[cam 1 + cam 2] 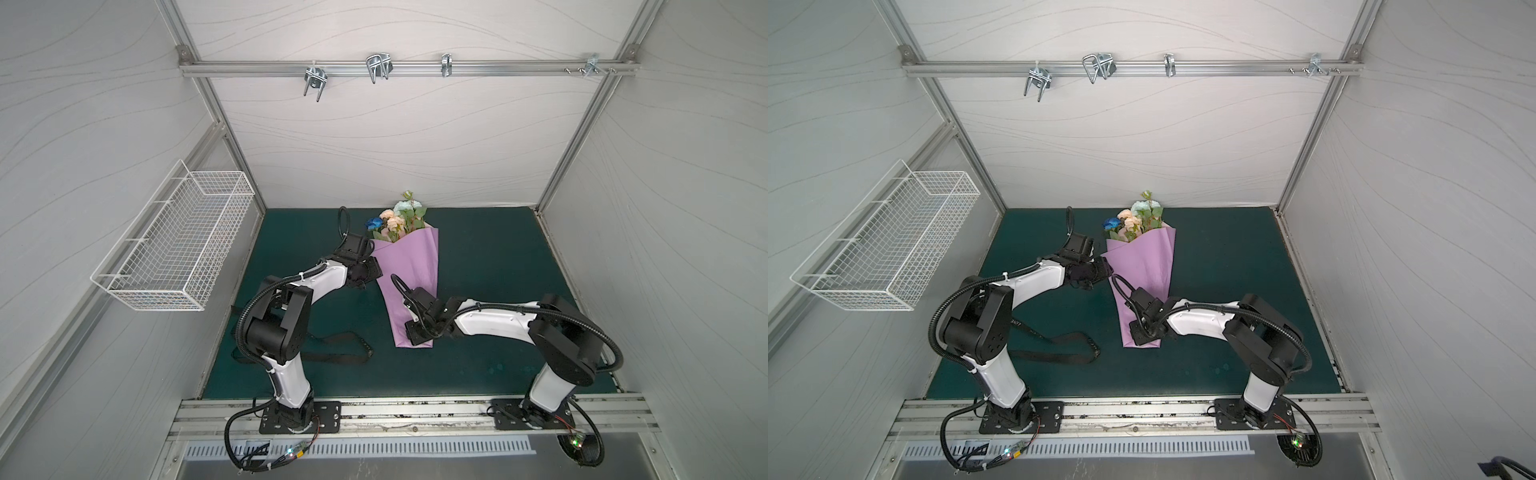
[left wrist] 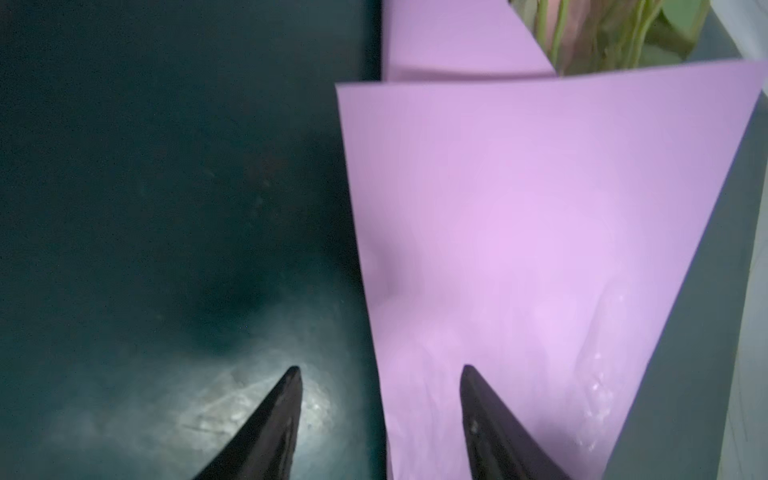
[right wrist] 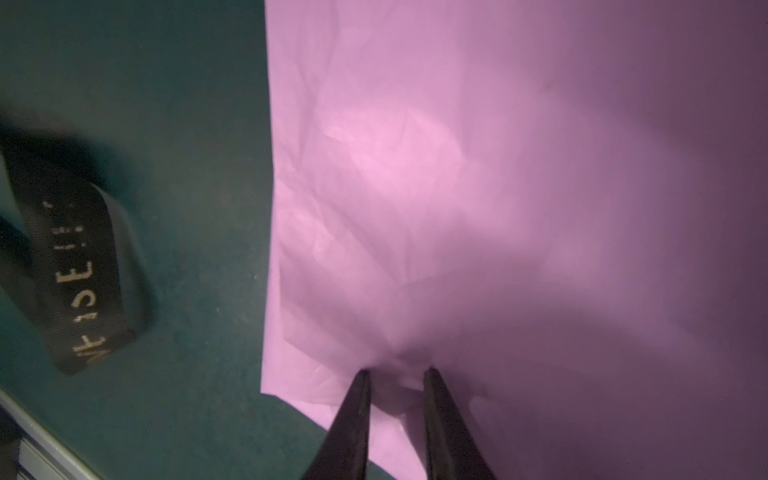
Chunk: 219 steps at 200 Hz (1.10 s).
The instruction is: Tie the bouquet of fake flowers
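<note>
Lying mid-frame in a top view, blooms uppermost, the bouquet of fake flowers [image 1: 395,220] looks light and floppy, best gripped low on its wrapped stems, where the right gripper [image 3: 397,370] pinches the lilac paper [image 1: 409,278]; the left gripper [image 2: 381,368] gapes empty.

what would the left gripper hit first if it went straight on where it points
Probably the folded lilac paper wrap: its near edge lies just ahead of the left gripper, between its open jaws; depth is unclear.
</note>
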Each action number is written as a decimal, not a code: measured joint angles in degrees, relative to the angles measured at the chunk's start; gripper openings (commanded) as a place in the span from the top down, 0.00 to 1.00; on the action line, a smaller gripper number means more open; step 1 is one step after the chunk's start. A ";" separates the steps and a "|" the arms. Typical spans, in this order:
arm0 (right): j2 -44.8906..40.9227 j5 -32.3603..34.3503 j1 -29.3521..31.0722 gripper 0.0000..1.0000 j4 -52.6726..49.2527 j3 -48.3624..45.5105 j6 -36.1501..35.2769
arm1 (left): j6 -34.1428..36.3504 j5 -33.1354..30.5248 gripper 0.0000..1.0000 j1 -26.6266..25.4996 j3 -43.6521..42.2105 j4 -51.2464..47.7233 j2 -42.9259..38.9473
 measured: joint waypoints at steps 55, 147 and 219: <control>-0.13 -0.74 -0.76 0.74 0.11 0.00 1.03 | -0.74 1.46 0.48 -4.17 1.84 -1.73 5.31; -6.56 -3.80 -13.25 0.69 2.21 2.93 2.34 | 0.11 1.36 0.46 -3.76 4.87 -3.15 7.56; 9.49 -3.58 -17.62 0.72 3.80 18.80 0.92 | 0.72 1.60 0.43 -3.93 5.88 -4.02 8.04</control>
